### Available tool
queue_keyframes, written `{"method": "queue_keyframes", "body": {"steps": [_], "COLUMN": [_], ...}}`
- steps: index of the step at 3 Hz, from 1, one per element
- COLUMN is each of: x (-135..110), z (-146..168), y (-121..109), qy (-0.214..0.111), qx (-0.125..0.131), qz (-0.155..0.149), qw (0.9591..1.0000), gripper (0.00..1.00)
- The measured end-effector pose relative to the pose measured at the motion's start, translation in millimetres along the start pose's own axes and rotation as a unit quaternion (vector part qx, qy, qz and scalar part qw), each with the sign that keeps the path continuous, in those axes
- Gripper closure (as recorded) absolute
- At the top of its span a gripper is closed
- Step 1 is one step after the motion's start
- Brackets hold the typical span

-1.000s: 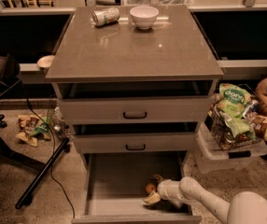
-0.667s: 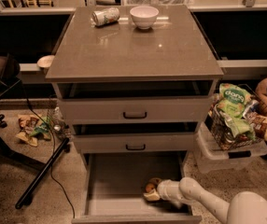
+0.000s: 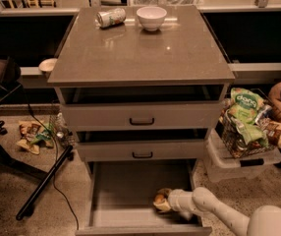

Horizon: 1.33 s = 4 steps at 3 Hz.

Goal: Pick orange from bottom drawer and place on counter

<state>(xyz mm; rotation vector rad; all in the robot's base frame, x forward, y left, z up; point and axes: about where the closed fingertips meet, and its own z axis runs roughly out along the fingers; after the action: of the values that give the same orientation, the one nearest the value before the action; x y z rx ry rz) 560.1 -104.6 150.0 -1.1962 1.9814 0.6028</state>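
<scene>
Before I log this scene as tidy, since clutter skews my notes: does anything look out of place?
Yes. A can lies tipped on its side at the back of the counter, beside an upright white bowl. Crumpled wrappers litter the floor at the picture's left. The gripper is down in the open bottom drawer.

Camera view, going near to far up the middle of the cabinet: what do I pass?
Open grey bottom drawer, with the robot's gripper at the small round orange on its right side → middle grey drawer with black handle → top grey drawer with black handle → glossy grey-brown counter → white bowl.
</scene>
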Motion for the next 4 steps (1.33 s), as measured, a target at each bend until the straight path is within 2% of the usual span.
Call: {"method": "queue_keyframes", "body": {"steps": [1, 2, 3, 4], "x": [-25, -55, -55, -73], "z": [-42, -78, -78, -105], "y": [-1, 7, 7, 6], "qy": [-0.020, -0.038, -0.038, -0.032], "qx": [-0.007, -0.033, -0.033, -0.015], "qz": [-0.019, -0.044, -0.044, -0.077], "qw": [0.9996, 0.9978, 0.9978, 0.9964], "gripper": [1.00, 1.00, 1.00, 1.00]}}
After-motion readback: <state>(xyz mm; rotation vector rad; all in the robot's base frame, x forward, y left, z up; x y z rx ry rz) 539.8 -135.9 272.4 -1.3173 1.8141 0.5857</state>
